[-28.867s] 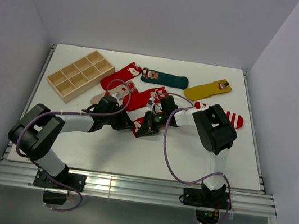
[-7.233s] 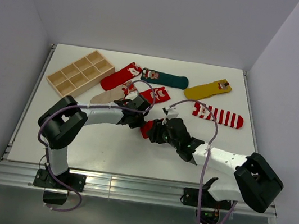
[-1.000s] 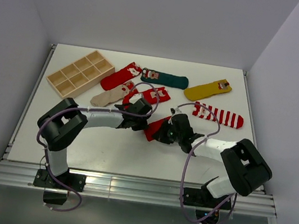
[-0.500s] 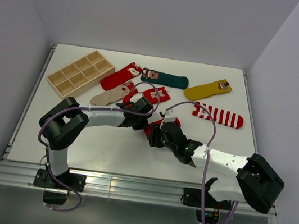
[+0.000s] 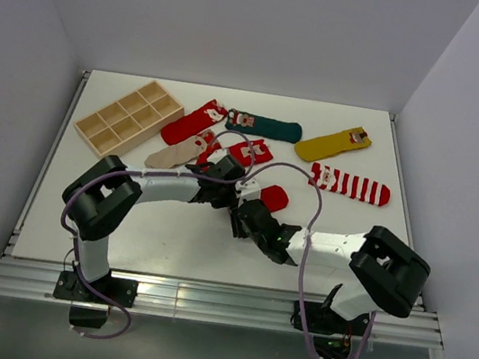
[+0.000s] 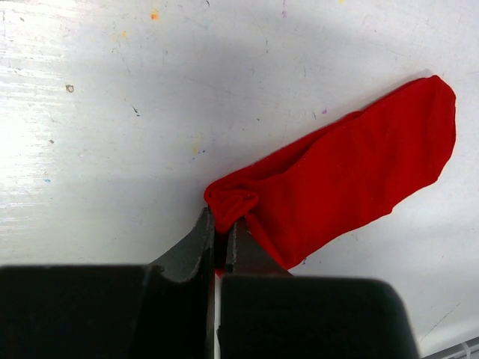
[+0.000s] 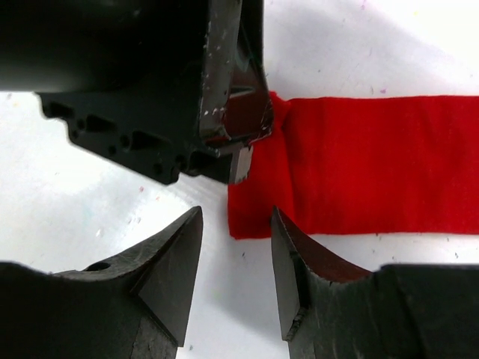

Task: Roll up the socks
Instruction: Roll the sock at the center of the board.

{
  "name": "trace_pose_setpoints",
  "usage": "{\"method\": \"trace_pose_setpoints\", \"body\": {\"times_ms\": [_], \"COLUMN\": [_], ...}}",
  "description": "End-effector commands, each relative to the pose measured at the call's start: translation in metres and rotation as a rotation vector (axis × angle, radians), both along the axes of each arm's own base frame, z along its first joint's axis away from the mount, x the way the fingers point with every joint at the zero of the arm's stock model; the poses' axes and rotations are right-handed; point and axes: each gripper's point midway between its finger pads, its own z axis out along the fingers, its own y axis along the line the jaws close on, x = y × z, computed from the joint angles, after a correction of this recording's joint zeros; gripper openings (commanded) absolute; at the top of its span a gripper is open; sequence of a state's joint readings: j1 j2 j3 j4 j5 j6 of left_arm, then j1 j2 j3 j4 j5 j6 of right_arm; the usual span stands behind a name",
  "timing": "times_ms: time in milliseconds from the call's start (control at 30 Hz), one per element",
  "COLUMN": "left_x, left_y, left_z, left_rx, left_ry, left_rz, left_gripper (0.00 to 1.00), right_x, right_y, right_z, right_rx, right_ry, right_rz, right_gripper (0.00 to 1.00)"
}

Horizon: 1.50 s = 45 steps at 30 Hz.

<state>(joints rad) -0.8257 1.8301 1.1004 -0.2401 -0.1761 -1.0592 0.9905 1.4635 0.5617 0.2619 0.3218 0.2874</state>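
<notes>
Red sock (image 6: 352,172) mid speckled white tabletop (image 5: 166,241), folded corner pinched between closed left jaws, right jaws parted halfway at its edge, holding nothing, white walls (image 5: 246,26) on three sides, other socks (image 5: 263,127) and wooden tray (image 5: 129,119) farther back, free room toward near edge

right tool (image 7: 236,224) opened, backed off red sock (image 5: 274,197); sock toe now uncovered

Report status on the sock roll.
Left gripper shut on end of red sock. Right gripper open beside it, holding nothing. Sock mostly flat, not rolled. Other socks lie apart.
</notes>
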Motion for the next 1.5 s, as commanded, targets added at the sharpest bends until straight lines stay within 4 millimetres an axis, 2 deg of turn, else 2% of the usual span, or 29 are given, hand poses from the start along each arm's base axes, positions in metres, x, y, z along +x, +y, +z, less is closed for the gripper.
{"method": "trace_pose_setpoints", "body": {"times_ms": [0, 300, 433, 567, 900, 1133, 1233, 1267, 1333, 1367, 1467], "left_x": [-0.006, -0.007, -0.006, -0.004, 0.004, 0.005, 0.002, 0.001, 0.0, -0.001, 0.001], "left_y": [0.007, 0.007, 0.01, 0.011, 0.015, 0.015, 0.016, 0.015, 0.016, 0.016, 0.018], "left_z": [-0.011, -0.012, -0.01, -0.008, -0.009, -0.009, -0.012, -0.012, -0.012, -0.011, -0.004], "left_rx": [0.063, 0.072, 0.085, 0.091, 0.064, 0.041, 0.034, 0.03, 0.021, 0.012, -0.013], "left_ry": [0.028, 0.037, 0.039, 0.04, 0.069, 0.095, 0.107, 0.107, 0.11, 0.11, 0.096], "left_rz": [-0.011, -0.014, -0.005, 0.004, 0.017, 0.01, 0.009, 0.009, 0.015, 0.023, 0.05], "left_gripper": [0.0, 0.0, 0.0, 0.0, 0.01, 0.02, 0.03, 0.04, 0.06, 0.09, 0.2], "right_x": [0.018, 0.013, 0.005, -0.002, -0.017, -0.016, -0.017, -0.017, -0.018, -0.019, -0.02], "right_y": [0.016, 0.008, 0.002, 0.0, -0.019, -0.027, -0.031, -0.031, -0.031, -0.031, -0.029], "right_z": [0.021, -0.012, -0.034, -0.046, -0.074, -0.088, -0.092, -0.093, -0.094, -0.094, -0.089], "right_rx": [0.012, -0.071, -0.135, -0.177, -0.294, -0.358, -0.385, -0.389, -0.39, -0.385, -0.354], "right_ry": [-0.091, -0.013, 0.049, 0.094, 0.176, 0.189, 0.197, 0.196, 0.205, 0.211, 0.21], "right_rz": [-0.012, -0.046, -0.043, -0.036, -0.051, -0.077, -0.087, -0.089, -0.092, -0.086, -0.075], "right_gripper": [0.49, 0.47, 0.45, 0.45, 0.49, 0.46, 0.35, 0.27, 0.17, 0.08, 0.0]}}
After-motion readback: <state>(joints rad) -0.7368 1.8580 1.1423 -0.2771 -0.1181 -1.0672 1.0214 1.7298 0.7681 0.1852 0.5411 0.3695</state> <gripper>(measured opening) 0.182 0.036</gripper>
